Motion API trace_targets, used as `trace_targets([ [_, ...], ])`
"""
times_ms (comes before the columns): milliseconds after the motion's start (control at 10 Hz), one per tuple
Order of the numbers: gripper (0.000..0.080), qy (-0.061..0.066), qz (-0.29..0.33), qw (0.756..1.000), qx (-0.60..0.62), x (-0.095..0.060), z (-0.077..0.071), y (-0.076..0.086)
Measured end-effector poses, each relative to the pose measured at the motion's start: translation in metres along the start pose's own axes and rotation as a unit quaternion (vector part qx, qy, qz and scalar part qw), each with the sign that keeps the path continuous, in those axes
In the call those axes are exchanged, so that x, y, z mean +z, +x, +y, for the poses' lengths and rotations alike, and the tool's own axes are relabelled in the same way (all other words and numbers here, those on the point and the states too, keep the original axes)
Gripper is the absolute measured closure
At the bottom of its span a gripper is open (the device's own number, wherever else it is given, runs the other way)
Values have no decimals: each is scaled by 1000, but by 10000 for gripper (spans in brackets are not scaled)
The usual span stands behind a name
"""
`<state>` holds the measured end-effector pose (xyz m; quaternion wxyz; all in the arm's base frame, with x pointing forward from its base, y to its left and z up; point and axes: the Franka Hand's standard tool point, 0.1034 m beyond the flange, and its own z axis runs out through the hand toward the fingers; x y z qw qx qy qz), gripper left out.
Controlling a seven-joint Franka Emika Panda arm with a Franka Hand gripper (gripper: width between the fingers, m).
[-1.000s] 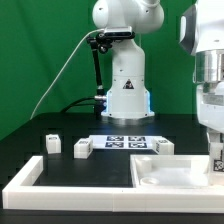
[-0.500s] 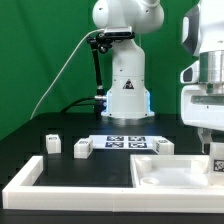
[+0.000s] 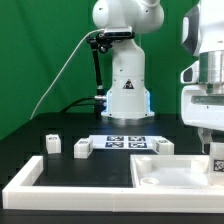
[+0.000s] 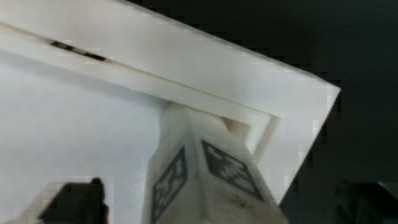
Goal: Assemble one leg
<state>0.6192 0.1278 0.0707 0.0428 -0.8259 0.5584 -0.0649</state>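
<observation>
White tagged leg [image 4: 210,172] is seen upright at tray [image 4: 107,100] corner, gripped between end effector [image 4: 222,205] fingers.

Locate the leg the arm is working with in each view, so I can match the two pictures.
Exterior view: the small white plastic tagged leg shows at the exterior view's right edge, below the arm, over the wide white rimmed tray.
Wrist view: the same leg fills the foreground between the dark tool fingers, tags visible.
Shared landmark: the tray's raised corner rim.
</observation>
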Motion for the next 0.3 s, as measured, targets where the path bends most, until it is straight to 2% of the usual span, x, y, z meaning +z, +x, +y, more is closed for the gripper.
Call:
trace_targets([
  [300,151,0,0,1000,0,0,0,0],
])
